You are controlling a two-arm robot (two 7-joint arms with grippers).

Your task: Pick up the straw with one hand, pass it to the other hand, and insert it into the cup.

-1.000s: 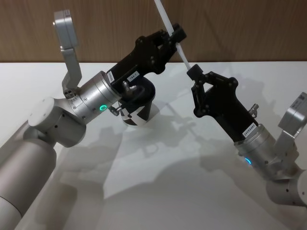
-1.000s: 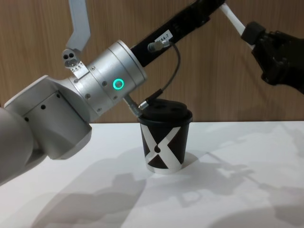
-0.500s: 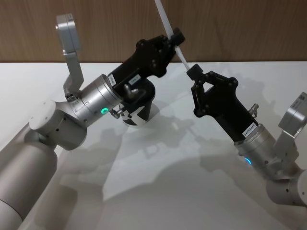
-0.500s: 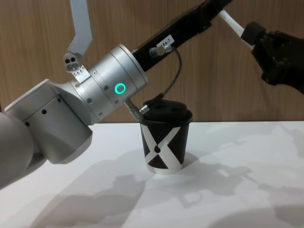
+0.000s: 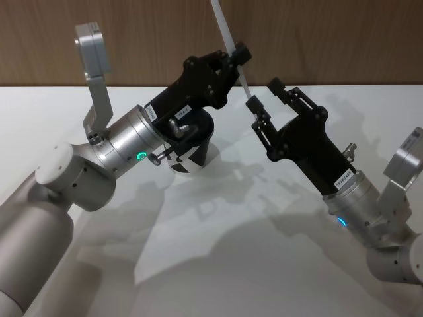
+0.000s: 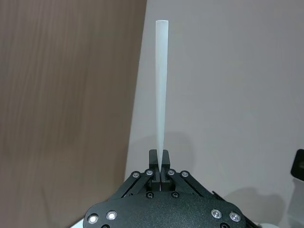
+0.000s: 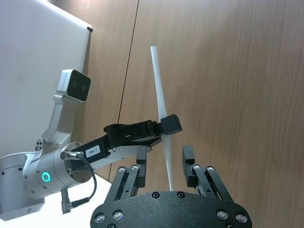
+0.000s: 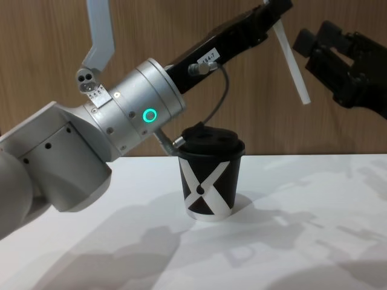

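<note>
When reading the head view, locate the left tool (image 5: 239, 54) raised over the table (image 5: 218, 264) and clamped shut on the straw (image 5: 225, 25) near mid-length. Find the right tool (image 5: 264, 94) just beside it, fingers spread and gripping nothing. Expect the cup (image 5: 197, 150) half hidden behind the left tool's black body and a grey cable plug (image 5: 173, 123).

Left wrist view: confirm the left tool (image 6: 160, 171) pinching the straw (image 6: 160, 95) from both sides.

Right wrist view: check the straw (image 7: 158, 80) passing between the parted fingers of the right tool (image 7: 165, 154), clear of both. Note the left tool (image 7: 170, 124) crossing beyond, holding the straw.

Chest view: find the cup (image 8: 208, 181) upright on the table (image 8: 290, 241), lid on, below the wrist's green ring (image 8: 149, 115). Locate the straw (image 8: 290, 60) tilted, high and right of the cup, lower end in air, between the left tool (image 8: 275, 12) and the right tool (image 8: 314, 35).

Compare with half a second earlier: right tool then closed on the lower straw end, now released; left grip unchanged; straw now steeper.
</note>
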